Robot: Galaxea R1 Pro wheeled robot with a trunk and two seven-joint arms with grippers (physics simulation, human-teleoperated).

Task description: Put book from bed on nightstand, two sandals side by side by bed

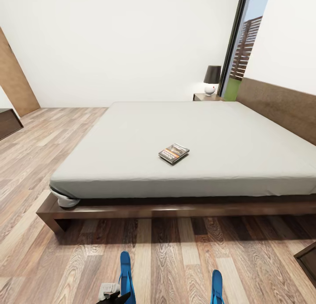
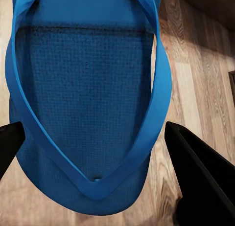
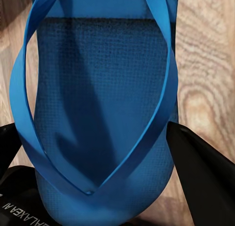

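The book [image 1: 174, 153] lies flat on the pale grey mattress of the bed [image 1: 245, 133], near its front middle. Two blue sandals are held up above the plank floor in front of the bed, one on the left [image 1: 126, 275] and one on the right [image 1: 217, 286], roughly parallel and about a shoulder's width apart. My left gripper [image 2: 95, 128] holds the left sandal between its black fingers [image 2: 196, 167]. My right gripper [image 3: 95, 128] also holds the right sandal [image 3: 103, 99]. A nightstand [image 1: 206, 97] stands at the bed's far side by the headboard.
A dark-shaded lamp [image 1: 212, 79] sits on the far nightstand, beside the tall window [image 1: 245, 45]. The corner of a dark wooden cabinet [image 1: 308, 260] shows at the lower right. A low dark bench [image 1: 8, 122] and a wooden door [image 1: 15, 80] are at the left.
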